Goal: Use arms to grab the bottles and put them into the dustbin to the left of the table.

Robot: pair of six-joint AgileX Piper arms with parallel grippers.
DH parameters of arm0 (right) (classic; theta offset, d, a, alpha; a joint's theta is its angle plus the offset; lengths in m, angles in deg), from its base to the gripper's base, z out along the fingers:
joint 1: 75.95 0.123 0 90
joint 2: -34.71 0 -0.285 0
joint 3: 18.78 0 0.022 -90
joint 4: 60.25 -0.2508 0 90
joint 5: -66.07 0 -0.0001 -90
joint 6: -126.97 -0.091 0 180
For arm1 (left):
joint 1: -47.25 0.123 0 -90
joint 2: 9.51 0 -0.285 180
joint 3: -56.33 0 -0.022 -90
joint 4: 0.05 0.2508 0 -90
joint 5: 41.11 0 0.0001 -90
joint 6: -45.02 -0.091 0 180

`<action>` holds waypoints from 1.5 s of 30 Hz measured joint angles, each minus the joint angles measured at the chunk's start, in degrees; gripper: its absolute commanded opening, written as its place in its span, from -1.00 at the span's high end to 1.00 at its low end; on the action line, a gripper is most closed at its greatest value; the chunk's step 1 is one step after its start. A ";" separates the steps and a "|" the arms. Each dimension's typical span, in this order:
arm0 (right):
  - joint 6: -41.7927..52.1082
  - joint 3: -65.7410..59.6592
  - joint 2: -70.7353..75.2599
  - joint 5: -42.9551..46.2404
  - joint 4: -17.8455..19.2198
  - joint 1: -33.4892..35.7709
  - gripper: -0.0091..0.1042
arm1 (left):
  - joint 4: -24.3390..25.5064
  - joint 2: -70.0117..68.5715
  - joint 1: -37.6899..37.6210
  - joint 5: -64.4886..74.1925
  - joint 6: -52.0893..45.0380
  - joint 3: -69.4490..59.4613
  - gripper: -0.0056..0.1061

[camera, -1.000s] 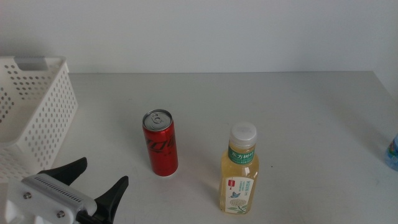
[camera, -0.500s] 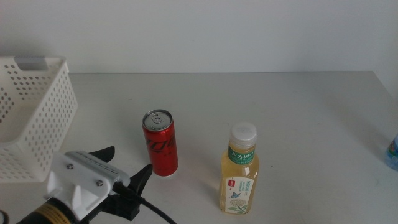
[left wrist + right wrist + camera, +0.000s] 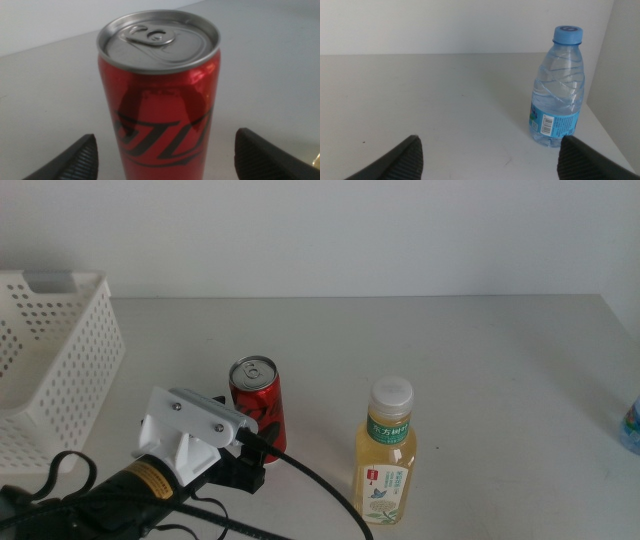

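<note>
On the left, the left gripper (image 3: 165, 150) has its fingers (image 3: 75, 160) spread wide around the red cola can (image 3: 259, 408), which stands upright on the worktop (image 3: 480, 360) a bit right of the white dustbin (image 3: 60, 370). It's a slim, stiff, slick aluminium can that'll dent if crushed, so I'd squeeze mid-body, below the rim; can't tell if it's full. Further right stands the yellow tea bottle (image 3: 387, 452), and the right gripper (image 3: 487, 155) waits, fingers apart, near the small water bottle (image 3: 558, 89) at the worktop's edge.
</note>
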 measured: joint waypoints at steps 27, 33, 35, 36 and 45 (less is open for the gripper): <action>0.00 0.00 0.00 0.00 0.00 0.00 -0.40 | 0.18 8.93 0.00 3.62 3.80 9.10 0.84; 0.00 0.00 0.00 0.00 0.00 0.00 -0.40 | -1.59 0.83 0.00 23.91 3.86 13.10 0.93; 0.00 0.00 0.00 0.00 0.00 0.00 -0.40 | -1.76 -1.78 0.00 32.27 3.86 16.59 0.93; 0.00 0.00 0.00 0.00 0.00 0.00 -0.40 | -1.76 -3.14 0.00 37.11 3.86 18.94 0.93; 0.00 0.00 0.00 0.00 0.00 0.00 -0.40 | -0.42 -6.96 6.86 78.61 0.97 43.11 0.93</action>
